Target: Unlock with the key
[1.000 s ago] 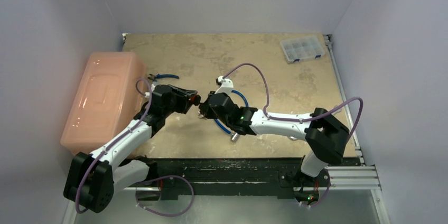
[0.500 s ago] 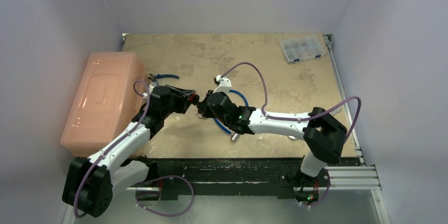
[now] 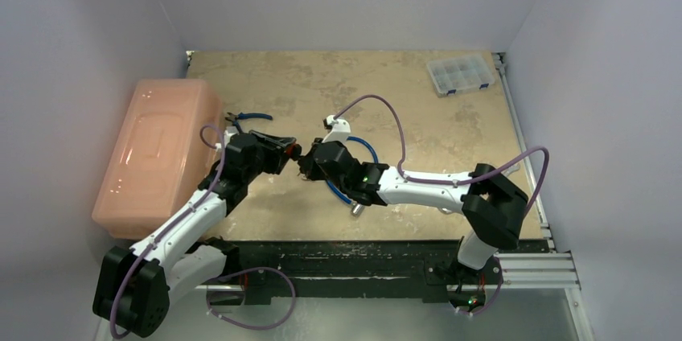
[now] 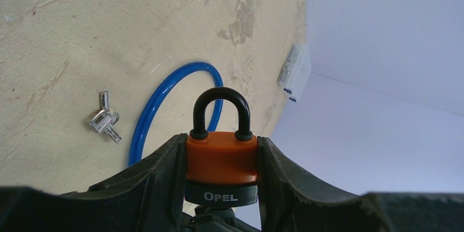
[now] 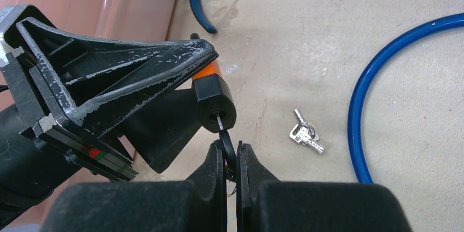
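Observation:
My left gripper (image 4: 221, 158) is shut on an orange padlock (image 4: 221, 158) with a black shackle (image 4: 221, 109) and black base marked OPEL, held above the table. The shackle stands closed. My right gripper (image 5: 232, 158) is shut on a key with a black head (image 5: 227, 150). Its blade sits in the keyhole in the padlock's black base (image 5: 214, 103). In the top view the two grippers meet tip to tip (image 3: 299, 156) at mid table.
Spare silver keys (image 5: 306, 133) lie on the table beside a blue cable loop (image 5: 383, 73). Blue-handled pliers (image 3: 249, 117) lie near a pink plastic box (image 3: 157, 152) at the left. A clear compartment box (image 3: 460, 74) sits at the far right.
Both arms have shifted slightly to the left together. The key stays in the padlock and both grips are unchanged.

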You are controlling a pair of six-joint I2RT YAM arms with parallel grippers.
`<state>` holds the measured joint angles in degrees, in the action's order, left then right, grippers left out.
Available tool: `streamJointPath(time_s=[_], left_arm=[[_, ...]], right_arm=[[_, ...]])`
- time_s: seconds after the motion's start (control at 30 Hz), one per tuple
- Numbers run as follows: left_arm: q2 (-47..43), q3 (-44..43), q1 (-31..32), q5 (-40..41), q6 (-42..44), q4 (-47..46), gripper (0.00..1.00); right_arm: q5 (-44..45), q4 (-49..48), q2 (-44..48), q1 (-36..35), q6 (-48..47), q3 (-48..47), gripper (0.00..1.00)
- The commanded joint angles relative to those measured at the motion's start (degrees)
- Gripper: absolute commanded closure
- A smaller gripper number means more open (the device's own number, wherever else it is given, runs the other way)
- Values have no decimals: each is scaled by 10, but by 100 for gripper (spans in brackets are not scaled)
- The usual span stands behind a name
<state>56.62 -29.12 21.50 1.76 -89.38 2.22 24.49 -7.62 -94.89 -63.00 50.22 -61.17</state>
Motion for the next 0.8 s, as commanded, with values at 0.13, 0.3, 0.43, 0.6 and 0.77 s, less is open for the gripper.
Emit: streamJointPath(time_s=[0.13,0.3,0.43,0.6,0.77], left_arm=[[-16,-41,13,-100,37,-23,100],[-18,-41,18,-105,43,-26,100],[-11,-54,24,-108,60,-27,100],[8,-71,48,-106,78,-32,100],[31,-82,82,-94,80,-49,100]], right_arm=[[-46,-91,-13,0,-56,-41,100],[-73,-100,-12,7,-67,-48,100],[-119,-118,-5,29,-62,-38,100],[-144,-120,7,46,-79,-34,100],[-118,-81,12,50,-115,-44,100]])
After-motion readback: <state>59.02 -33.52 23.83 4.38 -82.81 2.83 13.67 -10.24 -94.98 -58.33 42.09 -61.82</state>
